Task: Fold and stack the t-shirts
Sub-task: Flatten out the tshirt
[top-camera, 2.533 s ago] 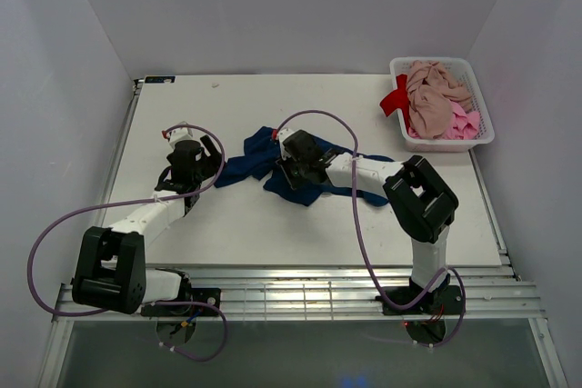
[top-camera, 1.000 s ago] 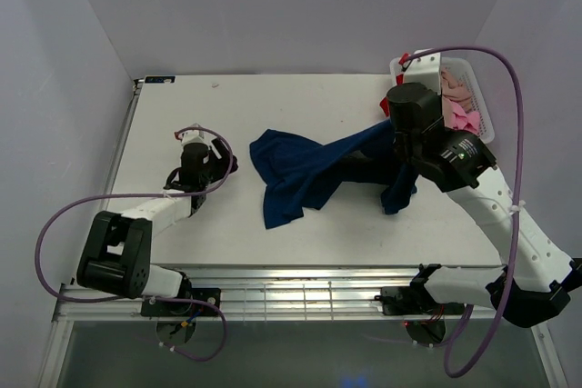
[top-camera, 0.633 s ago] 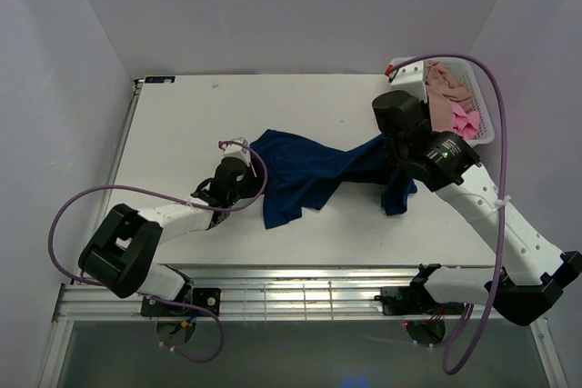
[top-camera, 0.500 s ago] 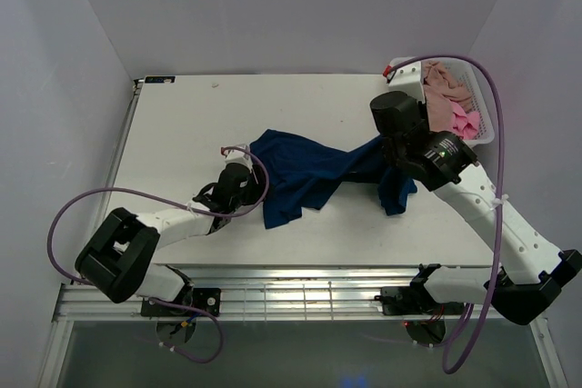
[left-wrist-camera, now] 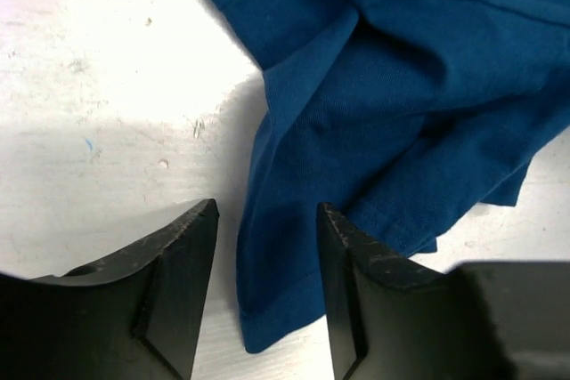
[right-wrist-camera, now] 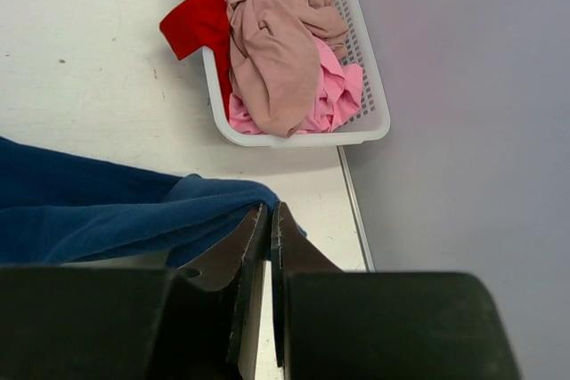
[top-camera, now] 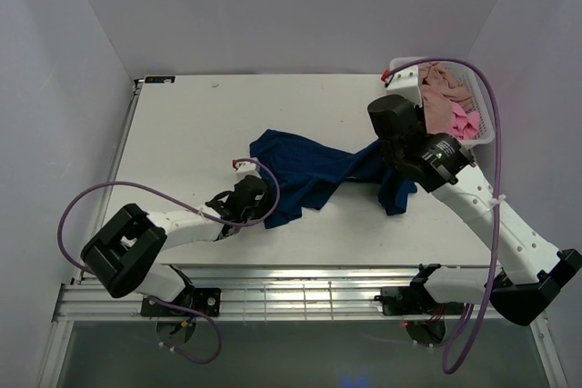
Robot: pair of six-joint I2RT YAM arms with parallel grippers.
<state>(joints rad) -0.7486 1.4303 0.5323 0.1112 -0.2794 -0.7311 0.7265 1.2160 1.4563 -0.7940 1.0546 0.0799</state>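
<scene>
Spreading-out step. Lying rumpled on the flat white table [top-camera: 182, 124]: the soft navy blue cloth t-shirt [top-camera: 309, 170]. Pinched tight at one end by the right gripper [right-wrist-camera: 265, 220]. Hanging half open, low over the near hem: the left gripper [left-wrist-camera: 267, 211]. Next, likely: close on that hem, then pull flat.

Spread t-shirt [top-camera: 305, 174]: we saw it on the table [top-camera: 182, 115], between both grippers.
Left gripper [left-wrist-camera: 267, 211]: we found it at the shirt's near left corner, hem between its fingers.
Right gripper [right-wrist-camera: 264, 213]: at the shirt's right end.
Basket [right-wrist-camera: 303, 140]: far right corner, other t-shirts [right-wrist-camera: 276, 51] inside.
</scene>
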